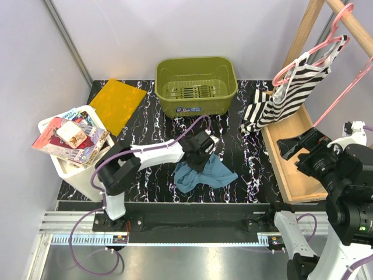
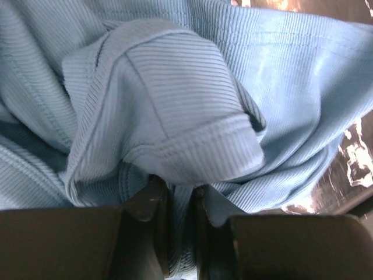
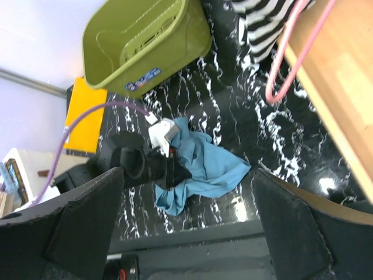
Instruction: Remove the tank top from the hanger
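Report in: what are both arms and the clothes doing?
Left gripper shut on blue garment, on table. Right gripper open, empty. Striped tank top hangs on pink hanger. Nothing seen blocking it.

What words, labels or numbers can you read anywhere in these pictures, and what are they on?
Nothing can be read as text.
blue sticker on the green basket: print too small to read.
printed covers stacked in the white bin: lettering too blurred to read.
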